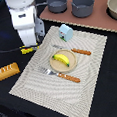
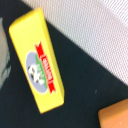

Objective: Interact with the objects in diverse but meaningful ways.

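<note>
My white arm hangs over the dark table beside the striped placemat [image 1: 70, 63], with the gripper [image 1: 30, 44] low above a flat yellow box [image 1: 29, 49]. Its fingers are too small to read there and one shows at the left edge of the wrist view. That view is filled by the yellow box [image 2: 37, 65], which has a red ribbon label; a bread loaf [image 2: 115, 118] corner also shows. The orange-brown bread loaf [image 1: 6, 71] lies towards the exterior view's left. A yellow banana [image 1: 61, 58] rests on a tan plate [image 1: 54, 66]. A pale blue carton [image 1: 66, 32] stands on the mat's far edge.
A knife [image 1: 80, 51] and a fork [image 1: 63, 75], both orange-handled, flank the plate. Two dark grey pots [image 1: 56, 3] [image 1: 83, 5] and a pale bowl-shaped vessel [image 1: 113, 8] sit on the brown board [image 1: 99, 21] at the back. A black cable [image 1: 9, 49] trails across the dark table.
</note>
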